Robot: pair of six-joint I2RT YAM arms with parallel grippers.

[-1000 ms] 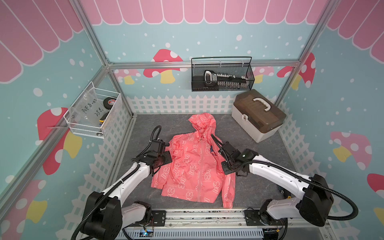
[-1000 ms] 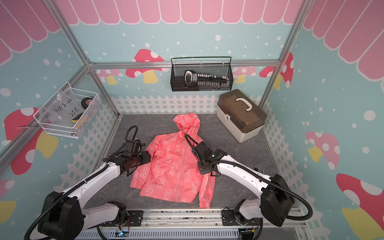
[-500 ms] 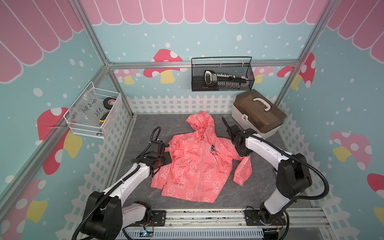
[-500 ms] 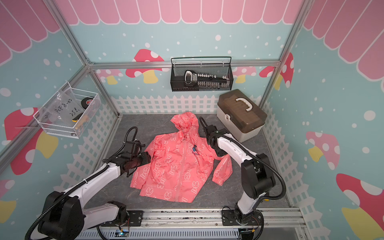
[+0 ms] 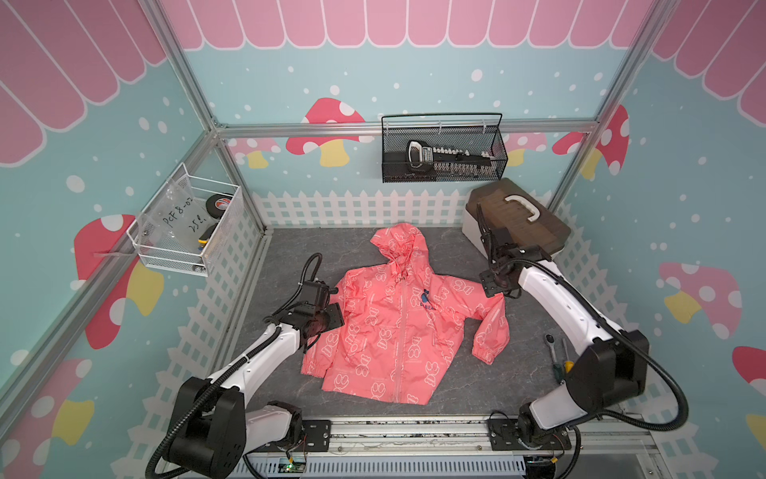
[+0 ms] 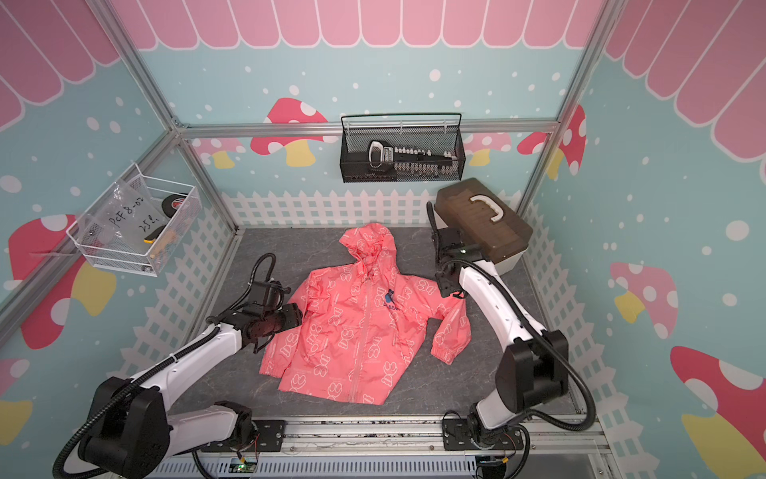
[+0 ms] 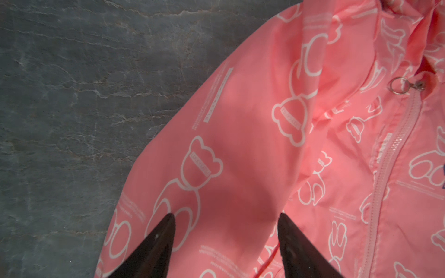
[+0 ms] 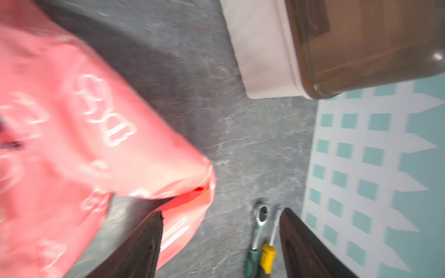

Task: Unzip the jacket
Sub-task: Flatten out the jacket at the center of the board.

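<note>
Grey stone-look mat [image 5: 290,257]: brown-lidded white toolbox [image 5: 518,224] at 1 o'clock, ratchet wrench [image 5: 553,348] and yellow-handled screwdriver [image 5: 566,361] at 4. Black mesh wall basket [image 5: 443,176] holds a socket set [image 5: 447,155]; white wire basket [image 5: 182,253], a tape roll [image 5: 219,203]. Coral-pink hooded jacket [image 5: 398,323] lies centred, zipped; left gripper [image 7: 226,216] spread over its 9 o'clock sleeve [image 7: 216,144], right gripper [image 8: 221,214] spread, empty, at 2.

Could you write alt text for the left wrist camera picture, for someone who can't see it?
A coral-pink jacket with white bear outlines lies on a gray stone-look table, its front zipper closed up to a metal ring pull. The left gripper is open, its two dark fingers apart over a sleeve, gripping nothing.
</note>
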